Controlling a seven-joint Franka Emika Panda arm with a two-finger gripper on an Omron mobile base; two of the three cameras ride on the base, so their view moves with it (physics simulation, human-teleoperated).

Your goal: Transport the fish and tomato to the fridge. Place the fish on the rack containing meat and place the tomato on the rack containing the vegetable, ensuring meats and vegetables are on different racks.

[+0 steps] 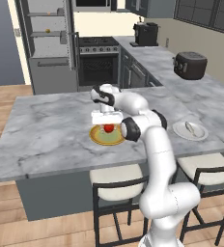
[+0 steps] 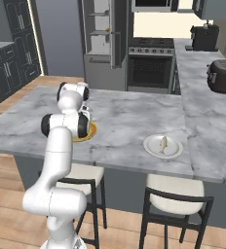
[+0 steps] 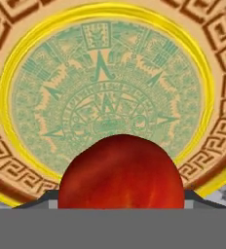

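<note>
The red tomato (image 1: 108, 128) rests on a round patterned plate (image 1: 97, 138) in the middle of the marble island. My gripper (image 1: 107, 126) points straight down over it. In the hand view the tomato (image 3: 121, 172) fills the gap between the two fingertips (image 3: 39, 200), which press on its sides, with the plate (image 3: 17, 73) right beneath. The slim silvery fish (image 1: 190, 128) lies on a white plate (image 1: 181, 133) at the island's right, also seen as fish (image 2: 163, 144) on plate (image 2: 151, 147). The fridge (image 1: 49, 53) stands open at the back left, with a tiny orange lump (image 1: 47, 31) on a shelf.
A black oven (image 1: 98, 67) stands right of the fridge. A dark toaster sits on the right counter and a coffee machine (image 1: 146, 34) on the far counter. Two stools (image 1: 116, 181) stand at the island's near edge.
</note>
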